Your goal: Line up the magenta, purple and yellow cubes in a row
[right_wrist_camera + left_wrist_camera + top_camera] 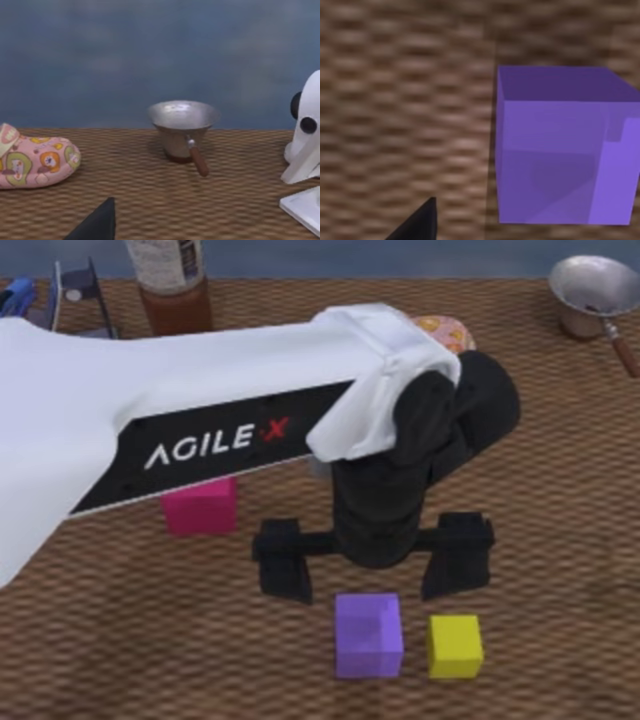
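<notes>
**A:** Where do your cubes sit?

**B:** Your purple cube (368,635) rests on the woven table (560,500) near the front edge, with the yellow cube (455,646) just beside it to the right, a narrow gap between them. Your magenta cube (201,506) lies well apart to the left and farther back, partly under the arm.

**A:** And your grippers?

**B:** Your left gripper (374,558) hangs just behind the purple cube, fingers spread wide and holding nothing. Your right gripper can't be judged; only a dark tip (97,222) shows in its wrist view, facing a metal pan (183,128) and a patterned shoe (35,162).
</notes>
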`<state>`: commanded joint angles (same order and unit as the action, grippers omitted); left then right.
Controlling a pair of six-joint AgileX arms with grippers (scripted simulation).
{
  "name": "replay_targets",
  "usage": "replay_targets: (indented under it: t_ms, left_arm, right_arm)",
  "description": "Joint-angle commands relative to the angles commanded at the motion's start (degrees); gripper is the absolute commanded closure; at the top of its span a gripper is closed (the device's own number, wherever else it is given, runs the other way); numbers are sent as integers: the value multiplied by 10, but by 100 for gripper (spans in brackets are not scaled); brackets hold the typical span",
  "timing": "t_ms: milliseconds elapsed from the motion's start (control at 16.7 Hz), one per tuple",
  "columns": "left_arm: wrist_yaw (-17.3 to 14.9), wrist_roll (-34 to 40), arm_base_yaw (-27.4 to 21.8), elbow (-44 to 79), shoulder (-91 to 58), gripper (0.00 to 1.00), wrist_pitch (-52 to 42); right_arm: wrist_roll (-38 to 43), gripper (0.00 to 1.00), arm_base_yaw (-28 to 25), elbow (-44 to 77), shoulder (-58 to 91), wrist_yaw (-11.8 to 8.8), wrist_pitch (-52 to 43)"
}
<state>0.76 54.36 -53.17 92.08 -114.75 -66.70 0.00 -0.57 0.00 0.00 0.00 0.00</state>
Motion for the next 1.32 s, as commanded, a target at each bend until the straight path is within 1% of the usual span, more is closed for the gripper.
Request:
replay_targets:
  t_ms: [240, 360, 540, 840, 960, 1080, 1320]
  left_arm:
    - [0, -1, -2, -1, -2, 0, 1]
    - [0, -22, 19, 7, -7, 0, -1]
    - [-2, -85, 86, 31, -23, 0, -9]
    - [-7, -231, 244, 81, -61, 0, -29]
    - [-8, -279, 293, 98, -71, 0, -35]
    - [-9, -304, 318, 109, -78, 0, -38]
    - [-8, -307, 320, 108, -76, 0, -37]
  right_arm:
    - [0, 0, 0, 0, 0, 0, 0]
    - [0, 0, 0, 0, 0, 0, 0]
    - [0, 0, 0, 0, 0, 0, 0]
    - [0, 0, 0, 0, 0, 0, 0]
    - [0, 0, 0, 0, 0, 0, 0]
    - [0, 0, 0, 0, 0, 0, 0]
    - [0, 0, 0, 0, 0, 0, 0]
